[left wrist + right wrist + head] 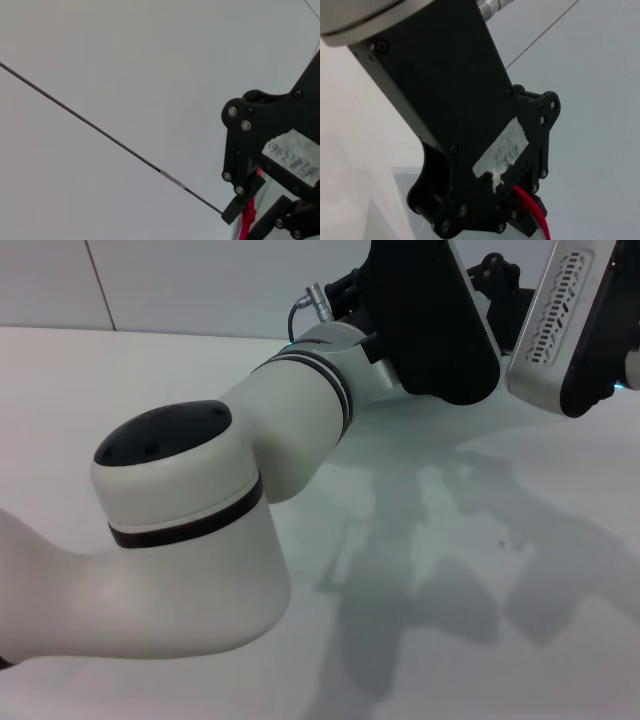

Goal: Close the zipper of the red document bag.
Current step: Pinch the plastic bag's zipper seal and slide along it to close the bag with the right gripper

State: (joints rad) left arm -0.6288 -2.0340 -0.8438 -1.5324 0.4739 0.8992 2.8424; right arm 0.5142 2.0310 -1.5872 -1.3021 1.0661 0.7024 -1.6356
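Both arms are raised at the far side of the table, and in the head view they hide the red document bag. The zipper shows in the right wrist view as a thin red strip coming out from between the fingers of my left gripper, which is shut on it. A pale sheet behind that gripper looks like the bag's body. In the left wrist view the red zipper runs through my right gripper. In the head view the left gripper is a black block at top centre.
My left arm's white elbow fills the near left of the head view. The right arm is at the top right. The white table carries only the arms' shadows. A light wall with a dark seam stands behind.
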